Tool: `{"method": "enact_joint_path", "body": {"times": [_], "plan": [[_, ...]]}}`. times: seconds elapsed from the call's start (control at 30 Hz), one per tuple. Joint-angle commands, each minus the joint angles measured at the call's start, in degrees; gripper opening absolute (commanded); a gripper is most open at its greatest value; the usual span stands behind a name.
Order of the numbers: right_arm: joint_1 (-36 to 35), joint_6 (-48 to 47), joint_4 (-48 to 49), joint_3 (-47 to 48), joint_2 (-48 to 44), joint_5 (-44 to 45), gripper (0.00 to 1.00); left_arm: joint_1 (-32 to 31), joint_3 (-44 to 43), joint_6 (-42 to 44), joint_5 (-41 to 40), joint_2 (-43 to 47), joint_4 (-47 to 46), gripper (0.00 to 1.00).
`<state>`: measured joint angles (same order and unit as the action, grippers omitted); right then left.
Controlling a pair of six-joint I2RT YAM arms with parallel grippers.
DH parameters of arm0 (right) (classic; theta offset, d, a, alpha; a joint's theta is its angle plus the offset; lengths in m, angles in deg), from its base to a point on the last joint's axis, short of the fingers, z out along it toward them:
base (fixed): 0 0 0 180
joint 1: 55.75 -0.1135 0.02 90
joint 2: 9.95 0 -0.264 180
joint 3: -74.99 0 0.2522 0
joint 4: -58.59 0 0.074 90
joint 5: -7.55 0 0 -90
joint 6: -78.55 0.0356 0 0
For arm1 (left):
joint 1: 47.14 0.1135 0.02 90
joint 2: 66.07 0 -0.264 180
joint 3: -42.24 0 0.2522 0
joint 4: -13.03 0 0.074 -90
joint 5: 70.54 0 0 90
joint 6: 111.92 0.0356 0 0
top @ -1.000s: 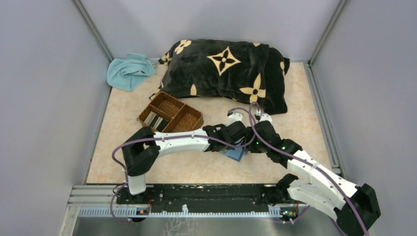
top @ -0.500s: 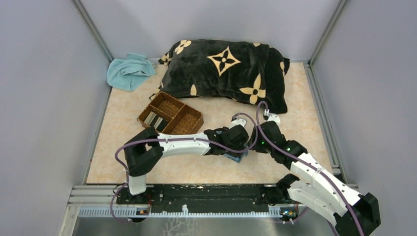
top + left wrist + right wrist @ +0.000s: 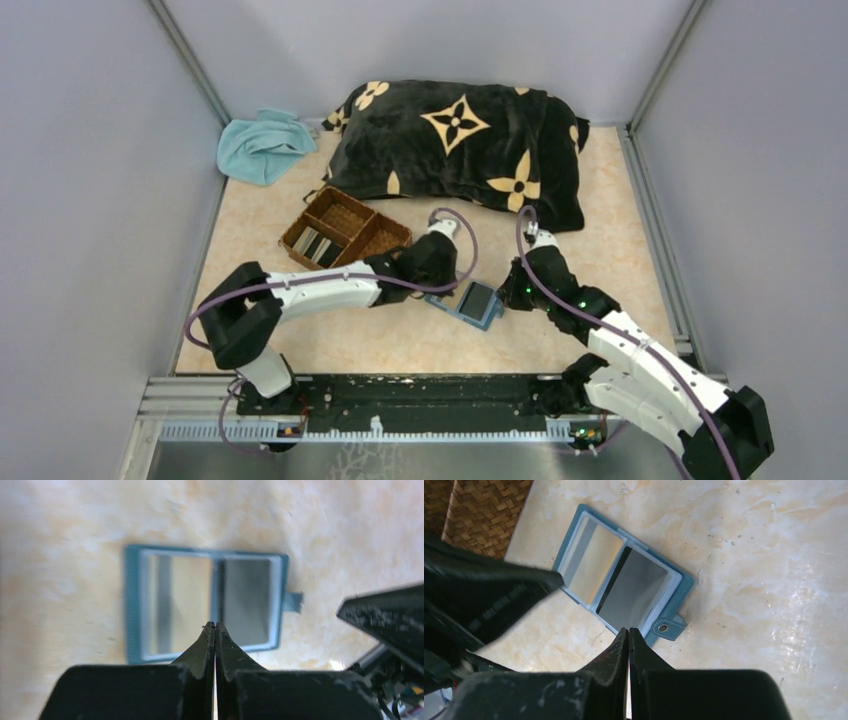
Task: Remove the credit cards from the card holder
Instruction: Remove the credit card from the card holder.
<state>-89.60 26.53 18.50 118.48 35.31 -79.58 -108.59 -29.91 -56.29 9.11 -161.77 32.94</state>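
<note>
The card holder lies spread open on the table, flat, inside up. The task looks partly done. A few thin cards lie in one compartment of the woven tray, which stands well to the holder's left; their number cannot be counted. Two cards show inside the holder: a dark grey one on the clasp side and a pale, shiny one beside it. These remain to be drawn out.

The left claw and right claw hover just either side of the holder, each pinched tight on nothing.
</note>
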Motion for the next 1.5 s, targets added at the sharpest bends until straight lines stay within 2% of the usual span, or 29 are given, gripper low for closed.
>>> {"method": "enact_joint_path", "body": {"times": [0.0, 0.07, 0.17, 0.23, 0.47, 0.7, 1.0, 1.27, 1.33, 1.4, 1.47], "plan": [[-4.3, -0.3, 5.2, 0.4, 3.5, -0.5, 0.00, 5.3, 2.2, 2.7, 0.8, 3.2, -2.4, 0.00], [-7.2, 0.2, 4.9, 0.9, 6.0, 1.3, 0.00, 7.0, 2.2, 3.3, 1.4, 3.1, -2.4, 0.00], [-10.5, 2.4, 8.7, -1.0, 8.3, 0.0, 0.00, 8.8, 2.1, 3.7, 2.3, 2.1, -3.0, 0.22], [-12.7, 4.1, 11.3, -2.2, 9.8, 0.0, 0.00, 9.3, 2.2, 3.1, 2.6, 1.8, -3.5, 0.26], [-14.3, 8.4, 20.0, -8.4, 15.4, -3.3, 0.00, 9.4, 3.7, 2.6, 6.3, 0.8, -8.4, 0.30], [-13.2, 9.0, 19.0, -8.8, 19.4, -0.8, 0.00, 9.4, 4.8, 1.7, 7.9, -1.3, -10.9, 0.30], [-1.4, 2.8, 14.6, -7.6, 16.1, -3.1, 0.00, 9.4, 9.3, -0.3, 9.2, -0.5, -13.5, 0.28], [-1.2, -0.5, 11.9, -3.9, 11.4, -7.2, 0.00, 9.3, 9.2, -1.3, 11.0, 0.0, -15.2, 0.29], [-1.1, -1.2, 11.3, -3.0, 9.6, -7.2, 0.00, 9.4, 9.3, -2.1, 11.8, 1.3, -16.1, 0.34], [-1.1, -2.1, 10.2, -1.7, 9.1, -5.1, 0.00, 9.3, 10.2, -3.4, 13.3, 2.7, -18.8, 0.50], [-1.1, -3.3, 9.5, -0.2, 10.4, -3.5, 0.00, 9.3, 12.1, -5.1, 15.9, 3.6, -23.8, 0.61]]}}
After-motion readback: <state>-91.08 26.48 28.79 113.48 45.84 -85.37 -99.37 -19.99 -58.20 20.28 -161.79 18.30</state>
